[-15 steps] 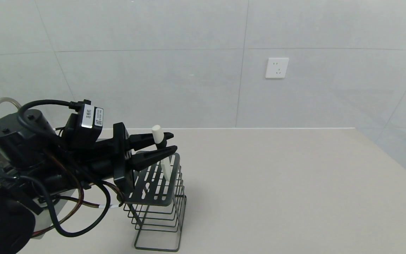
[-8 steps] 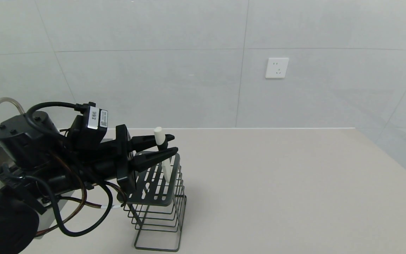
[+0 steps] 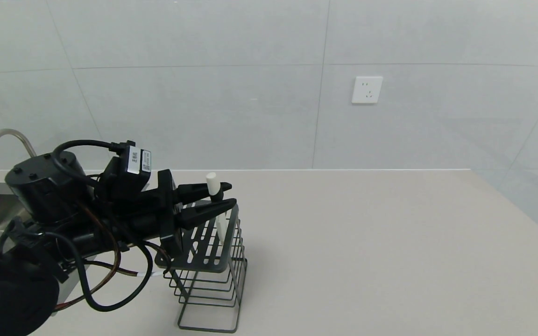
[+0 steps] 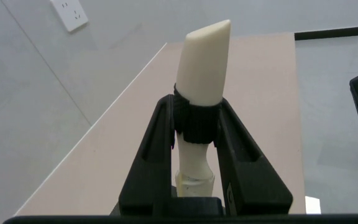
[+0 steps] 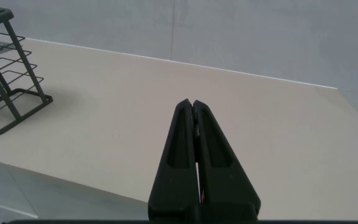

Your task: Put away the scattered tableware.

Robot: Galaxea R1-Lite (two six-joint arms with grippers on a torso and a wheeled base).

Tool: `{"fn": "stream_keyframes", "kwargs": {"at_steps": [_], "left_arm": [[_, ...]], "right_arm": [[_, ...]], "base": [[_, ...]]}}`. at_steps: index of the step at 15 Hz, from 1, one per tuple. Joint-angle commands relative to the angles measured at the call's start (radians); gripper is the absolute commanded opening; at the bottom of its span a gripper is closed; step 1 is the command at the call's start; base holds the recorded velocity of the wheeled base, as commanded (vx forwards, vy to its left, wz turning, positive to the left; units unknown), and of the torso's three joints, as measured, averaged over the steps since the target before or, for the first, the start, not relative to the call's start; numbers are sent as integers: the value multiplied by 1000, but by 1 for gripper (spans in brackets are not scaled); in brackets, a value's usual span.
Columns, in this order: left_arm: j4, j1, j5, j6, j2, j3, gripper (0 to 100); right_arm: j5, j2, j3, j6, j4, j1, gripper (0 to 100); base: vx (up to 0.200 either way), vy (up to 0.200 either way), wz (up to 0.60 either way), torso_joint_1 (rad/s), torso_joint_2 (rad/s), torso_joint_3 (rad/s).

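My left gripper (image 3: pixel 224 196) pinches a white-handled utensil (image 3: pixel 211 180) upright. Its lower end is already through a slot in the top plate of the wire cutlery rack (image 3: pixel 203 263). I judge this piece nearly stowed, needing only lowering and release. My right gripper (image 5: pixel 193 107) is pressed together, holding nothing, above the counter (image 3: pixel 367 242). I cannot tell what other tableware remains.

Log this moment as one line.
left gripper: shut on white-handled utensil | utensil: upright, lower end at wire rack top | right gripper: shut, over countertop
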Motion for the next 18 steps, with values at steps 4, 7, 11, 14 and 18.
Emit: {"fn": "stream_keyframes", "kwargs": {"at_steps": [4, 7, 11, 14, 18], "left_arm": [[-132, 0, -2, -4, 90, 18, 0], [-198, 5, -2, -10, 110, 63, 0], [-202, 29, -3, -4, 113, 68, 0], [-202, 34, -5, -3, 117, 75, 0], [-204, 34, -7, 0, 125, 87, 0]], "right_arm": [[0, 1, 0, -1, -1, 0, 0], [0, 1, 0, -1, -1, 0, 0], [0, 1, 0, -1, -1, 0, 0], [0, 1, 0, -1, -1, 0, 0], [0, 1, 0, -1, -1, 0, 0]], "base": [[0, 0, 0, 0, 0, 0], [0, 0, 0, 0, 0, 0], [0, 0, 0, 0, 0, 0], [0, 0, 0, 0, 0, 0], [0, 0, 0, 0, 0, 0]]}}
